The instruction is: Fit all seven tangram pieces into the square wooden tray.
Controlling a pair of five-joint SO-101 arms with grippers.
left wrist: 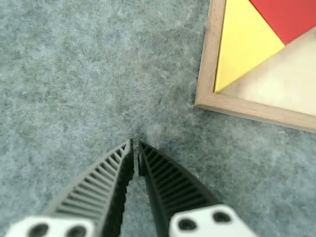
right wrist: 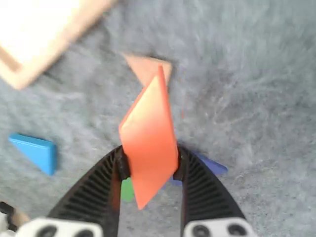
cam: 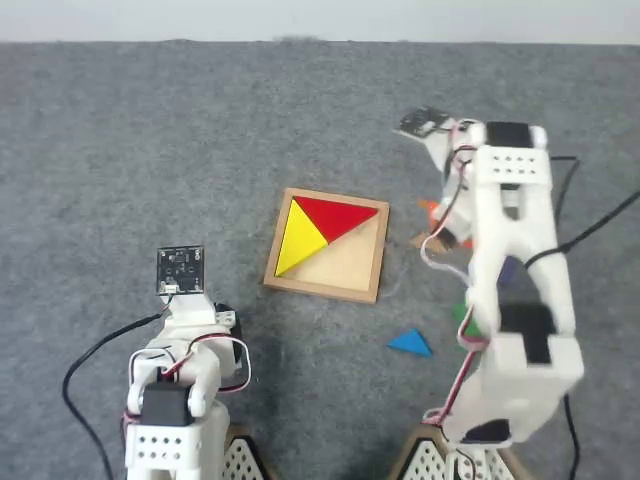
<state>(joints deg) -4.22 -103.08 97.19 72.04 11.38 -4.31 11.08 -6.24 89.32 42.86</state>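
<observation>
At three o'clock from the square wooden tray [cam: 322, 289], my right gripper [right wrist: 149, 157] is clamped on an orange piece [right wrist: 148, 129], which stands tilted on edge between the jaws, not lying flat. My left gripper [left wrist: 135, 148] sits at about eight o'clock from the tray, jaws together on nothing, tips just off the tray's near corner.

Two pieces are already seated: a yellow triangle [cam: 296, 240] fills the nine o'clock quarter and a red triangle [cam: 338, 216] the twelve o'clock quarter. I judge this to be the carry of the third piece. The next move calls for swinging it toward nine o'clock over the bare wood and turning it flat before release, so that its edges meet the two triangles.

A blue triangle [cam: 410, 343] waits on the grey mat [cam: 150, 130] at five o'clock from the tray. A tan triangle [right wrist: 148, 66] lies just on the tray side of the orange one.

My own right arm covers most of a green piece [right wrist: 127, 190] and a purple piece [right wrist: 210, 165], so I cannot give their shapes. Tilted as it is, the orange piece could be a square or a parallelogram.
</observation>
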